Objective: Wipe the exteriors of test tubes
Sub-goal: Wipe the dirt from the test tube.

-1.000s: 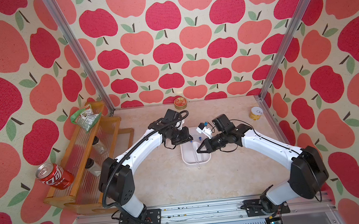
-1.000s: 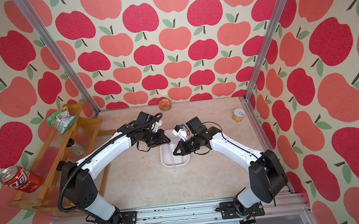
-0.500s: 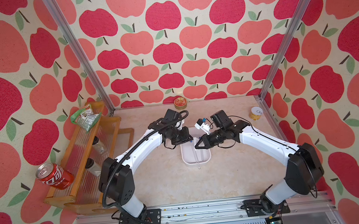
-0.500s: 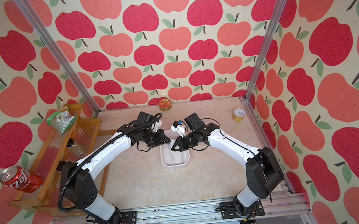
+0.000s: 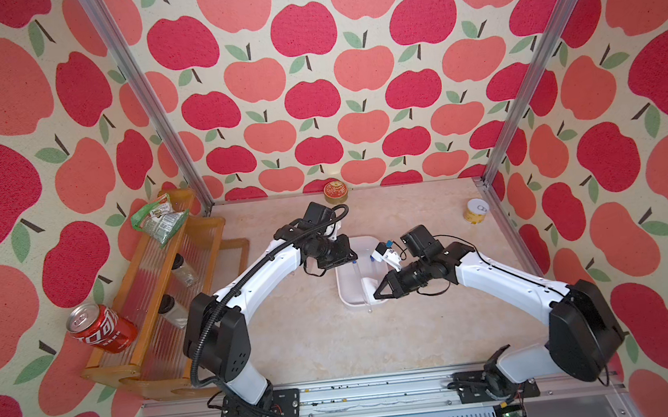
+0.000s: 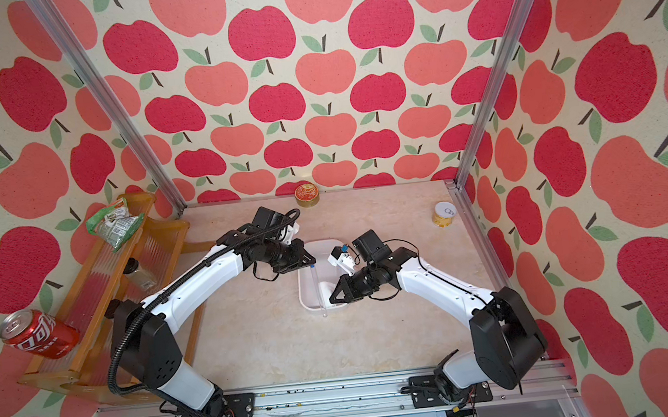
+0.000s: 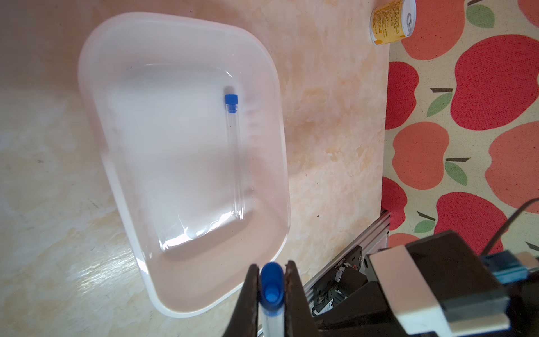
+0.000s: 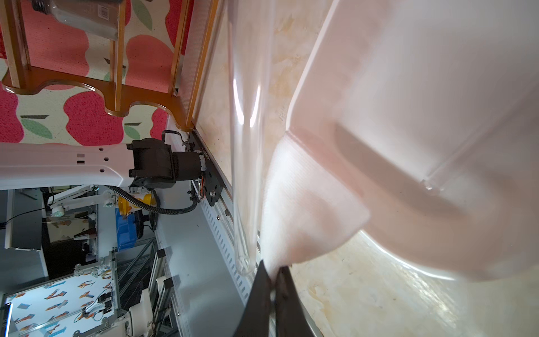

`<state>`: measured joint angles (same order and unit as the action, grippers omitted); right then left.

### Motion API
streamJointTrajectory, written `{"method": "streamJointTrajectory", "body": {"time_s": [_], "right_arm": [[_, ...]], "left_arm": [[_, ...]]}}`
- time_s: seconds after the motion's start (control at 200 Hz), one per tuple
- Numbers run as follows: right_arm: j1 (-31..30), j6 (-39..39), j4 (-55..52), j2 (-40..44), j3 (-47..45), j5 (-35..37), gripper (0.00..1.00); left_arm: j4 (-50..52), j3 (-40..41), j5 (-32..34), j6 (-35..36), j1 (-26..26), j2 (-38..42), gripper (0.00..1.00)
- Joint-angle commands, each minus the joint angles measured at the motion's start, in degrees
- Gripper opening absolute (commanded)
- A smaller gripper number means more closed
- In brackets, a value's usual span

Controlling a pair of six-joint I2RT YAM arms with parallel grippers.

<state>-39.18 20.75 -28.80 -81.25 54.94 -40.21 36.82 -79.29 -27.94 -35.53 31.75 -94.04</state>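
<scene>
White cloth (image 8: pixel 306 210) is pinched in the closed jaws of the right pincer (image 8: pixel 272 270), just beside the clear test tube (image 8: pixel 243 146). The left pincer (image 7: pixel 271 267) clamps this tube near its blue cap, over the tray (image 7: pixel 180 35). Pressing the cloth lightly to the glass and stroking lengthwise, with the left arm steady, should serve best.

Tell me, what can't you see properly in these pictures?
Held tube: left wrist view's bottom edge cuts it off.
Cloth touching that tube? Right wrist view too blurry to tell.
Tub: right arm hides part in both top views.
Jars, contents: too small in top views.
</scene>
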Motion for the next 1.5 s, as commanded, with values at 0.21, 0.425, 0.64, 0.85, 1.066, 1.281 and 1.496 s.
{"method": "streamJointTrajectory", "body": {"time_s": [0.21,0.425,0.64,0.85,1.066,1.281,1.496], "right_arm": [[-1.6,2.6,3.5,3.6,-4.9,-5.5,0.00],[-0.2,4.3,6.3,2.8,-3.2,-6.8,0.00],[0.7,3.6,6.6,-0.7,1.4,-7.4,0.00],[2.3,5.2,10.4,-3.9,4.4,-8.4,0.00],[3.4,5.6,10.1,-5.6,7.7,-6.8,0.00],[3.8,5.6,8.6,-5.7,8.4,-4.4,0.00],[3.5,5.4,7.5,-5.0,7.1,-6.0,0.00]], "left_arm": [[0.6,-2.7,-0.8,0.2,-0.6,-1.4,0.05],[0.2,-2.1,-1.1,0.0,-0.5,-1.0,0.05],[0.0,-1.9,-1.6,-0.2,-0.3,-0.8,0.05],[-0.7,-1.5,-1.9,-0.8,0.2,-0.8,0.05],[-0.7,-1.3,-2.0,-1.1,0.6,-0.7,0.05],[-0.7,-1.0,-2.0,-1.2,0.8,-0.4,0.05],[-0.5,-1.7,-2.2,-0.8,0.8,-0.7,0.05]]}}
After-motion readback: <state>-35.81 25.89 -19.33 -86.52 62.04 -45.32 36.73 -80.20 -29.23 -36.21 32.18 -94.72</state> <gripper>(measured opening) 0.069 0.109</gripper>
